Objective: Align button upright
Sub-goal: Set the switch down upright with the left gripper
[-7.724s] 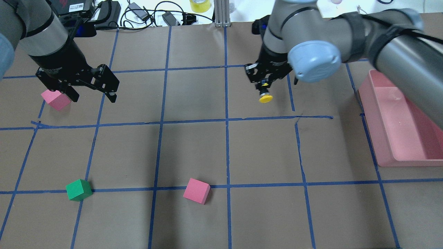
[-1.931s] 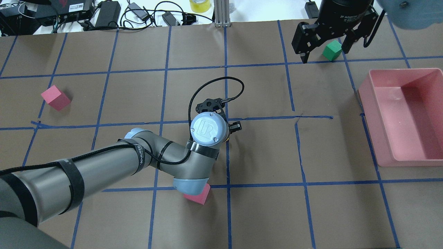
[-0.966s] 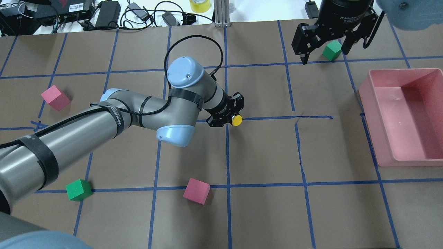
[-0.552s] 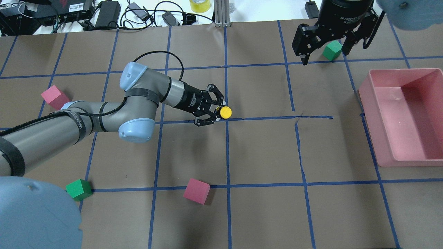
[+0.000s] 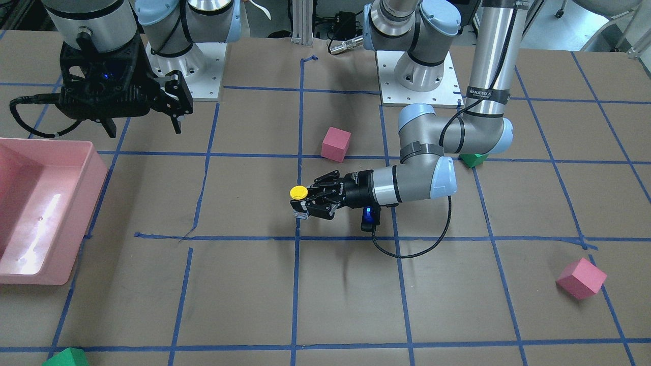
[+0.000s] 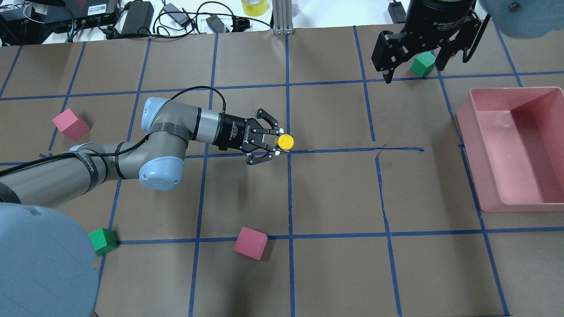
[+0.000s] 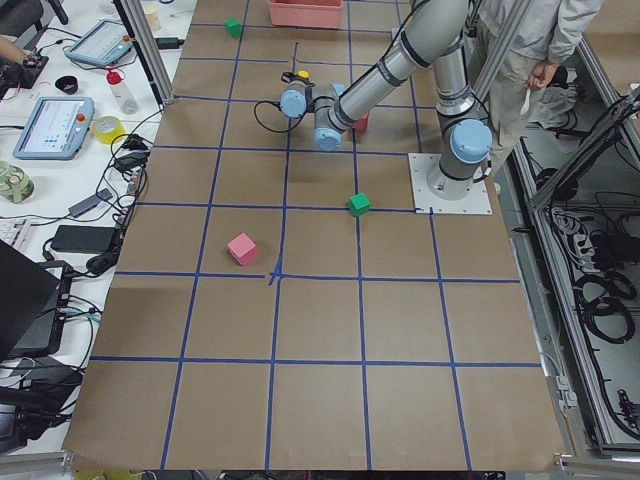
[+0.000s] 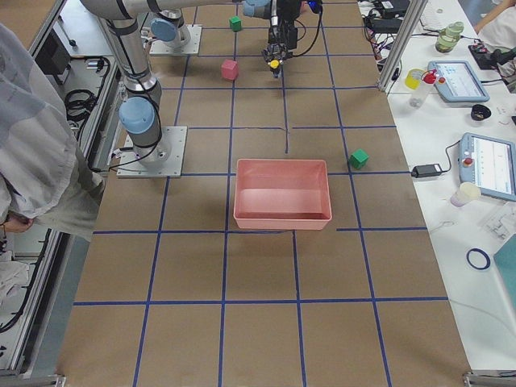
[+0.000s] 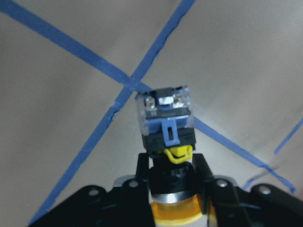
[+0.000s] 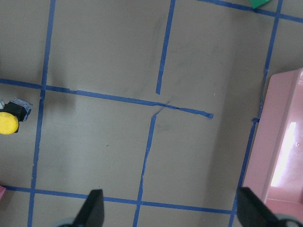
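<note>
The button (image 6: 285, 141) has a yellow cap and a black and grey body, and it sits near the table's middle by a blue tape crossing. My left gripper (image 6: 279, 141) reaches in level from the left and is shut on its black collar. In the front view the cap (image 5: 298, 192) faces up, with the body below it well above the paper. The left wrist view shows the body (image 9: 165, 118) sticking out past the fingers (image 9: 203, 168). My right gripper (image 6: 412, 66) is open and empty, high at the far right. The button also shows in the right wrist view (image 10: 8, 122).
A pink bin (image 6: 467, 132) stands at the right edge. Pink cubes lie at the left (image 6: 70, 124) and front middle (image 6: 250, 243). Green cubes lie at the front left (image 6: 102, 241) and under the right gripper (image 6: 423, 64). Cables lie beyond the far edge.
The left arm has taken the button over from the right gripper and now holds it level from the left. The yellow cap now faces up. The right gripper has opened, let go of the button and risen.
</note>
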`<action>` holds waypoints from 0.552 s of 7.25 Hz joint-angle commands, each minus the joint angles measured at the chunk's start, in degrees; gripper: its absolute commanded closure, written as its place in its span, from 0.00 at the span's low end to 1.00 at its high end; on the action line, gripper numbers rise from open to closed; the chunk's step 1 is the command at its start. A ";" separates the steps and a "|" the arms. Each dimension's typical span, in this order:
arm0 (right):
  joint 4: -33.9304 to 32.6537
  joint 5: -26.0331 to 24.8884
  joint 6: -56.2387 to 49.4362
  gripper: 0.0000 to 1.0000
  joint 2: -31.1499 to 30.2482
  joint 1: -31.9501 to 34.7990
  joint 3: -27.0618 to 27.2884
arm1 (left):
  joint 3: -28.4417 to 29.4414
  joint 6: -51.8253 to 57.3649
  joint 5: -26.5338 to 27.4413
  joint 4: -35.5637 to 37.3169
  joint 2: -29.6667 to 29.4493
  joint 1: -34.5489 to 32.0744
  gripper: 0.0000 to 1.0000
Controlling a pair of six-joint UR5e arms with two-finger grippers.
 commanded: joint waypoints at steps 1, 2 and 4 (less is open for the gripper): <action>-0.26 0.66 0.06 0.00 0.00 0.00 0.59 | -1.85 1.45 -0.41 -0.06 -0.25 0.04 1.00; -0.87 1.10 0.84 0.00 0.00 -0.09 0.85 | -2.03 3.01 -0.24 -0.15 -0.77 -0.05 1.00; -0.88 1.10 2.50 0.00 -0.26 -0.09 0.86 | -2.12 3.21 -0.15 -0.67 -1.91 -0.05 1.00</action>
